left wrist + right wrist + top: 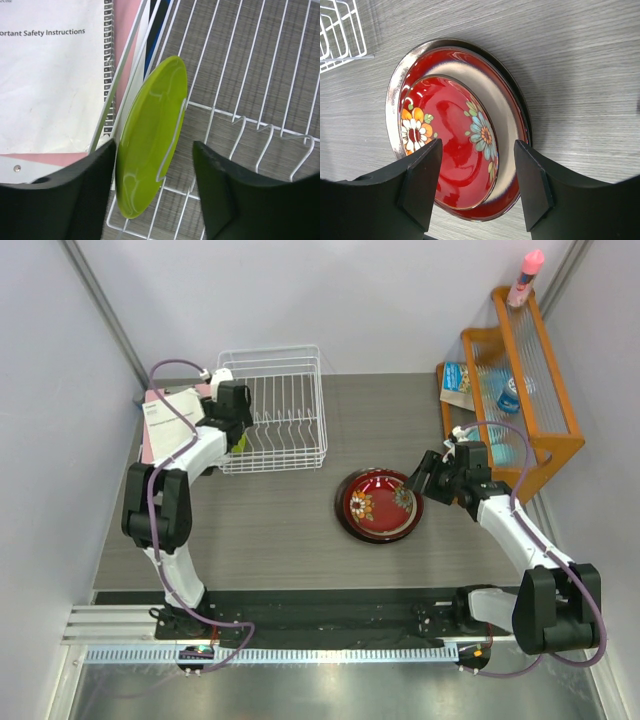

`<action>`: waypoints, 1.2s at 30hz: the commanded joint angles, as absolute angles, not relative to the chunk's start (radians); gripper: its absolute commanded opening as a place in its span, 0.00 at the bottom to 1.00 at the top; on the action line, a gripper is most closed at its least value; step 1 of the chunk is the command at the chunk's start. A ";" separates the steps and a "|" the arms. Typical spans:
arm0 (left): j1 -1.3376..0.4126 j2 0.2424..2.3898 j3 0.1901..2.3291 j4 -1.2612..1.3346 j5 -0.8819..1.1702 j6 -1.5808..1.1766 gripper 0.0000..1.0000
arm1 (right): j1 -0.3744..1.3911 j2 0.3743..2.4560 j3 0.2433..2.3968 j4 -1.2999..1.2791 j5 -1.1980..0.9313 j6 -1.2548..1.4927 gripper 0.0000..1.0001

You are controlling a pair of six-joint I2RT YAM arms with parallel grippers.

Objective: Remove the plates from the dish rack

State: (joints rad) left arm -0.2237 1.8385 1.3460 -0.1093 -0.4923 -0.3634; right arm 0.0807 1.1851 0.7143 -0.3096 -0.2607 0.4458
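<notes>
The lime green plate stands on edge against a prong at the left end of the white wire dish rack. My left gripper is open, with one finger on each side of that plate's rim. In the top view the left gripper is at the rack's left front corner. The glossy red floral plate lies on the dark-red-rimmed plate, and both lie on the grey-rimmed plate, stacked on the table. My right gripper is open and empty just above the stack's right side.
A spiral-bound safety booklet on a pink sheet lies left of the rack. An orange wooden slatted shelf with packets and a pink-capped bottle stands at the right. A rack corner shows in the right wrist view.
</notes>
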 commanded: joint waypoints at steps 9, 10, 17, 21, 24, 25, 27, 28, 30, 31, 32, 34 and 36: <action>-0.210 1.813 1.319 -0.080 -0.465 -0.425 0.20 | 0.078 1.178 0.724 -0.256 -0.279 0.434 0.65; -0.212 1.807 1.316 -0.078 -0.475 -0.423 0.17 | 0.078 1.180 0.718 -0.253 -0.282 0.436 0.65; -0.213 1.723 1.307 -0.106 -0.515 -0.376 0.00 | 0.078 1.181 0.696 -0.233 -0.302 0.446 0.65; -0.227 1.672 1.315 -0.121 -0.555 -0.331 0.00 | 0.077 1.160 0.690 -0.235 -0.308 0.451 0.65; -0.245 1.634 1.330 -0.144 -0.595 -0.295 0.00 | 0.077 1.126 0.689 -0.239 -0.305 0.456 0.66; -0.252 1.611 1.341 -0.150 -0.606 -0.273 0.00 | 0.077 1.117 0.689 -0.245 -0.304 0.457 0.66; -0.276 1.585 1.344 -0.163 -0.652 -0.252 0.00 | 0.078 1.097 0.695 -0.264 -0.295 0.451 0.67; -0.296 1.553 1.342 -0.164 -0.673 -0.229 0.00 | 0.078 1.079 0.698 -0.282 -0.288 0.448 0.67; -0.307 1.511 1.342 -0.207 -0.657 -0.241 0.00 | 0.077 1.054 0.706 -0.310 -0.290 0.439 0.68; -0.307 1.487 1.338 -0.219 -0.614 -0.250 0.00 | 0.077 1.025 0.707 -0.314 -0.298 0.439 0.68; -0.308 1.430 1.330 -0.241 -0.567 -0.274 0.00 | 0.077 1.008 0.709 -0.322 -0.298 0.436 0.66; -0.320 1.376 1.290 -0.245 -0.413 -0.291 0.00 | 0.078 0.962 0.709 -0.334 -0.304 0.439 0.66; -0.328 1.313 1.257 -0.270 -0.281 -0.346 0.00 | 0.078 0.931 0.712 -0.339 -0.331 0.440 0.68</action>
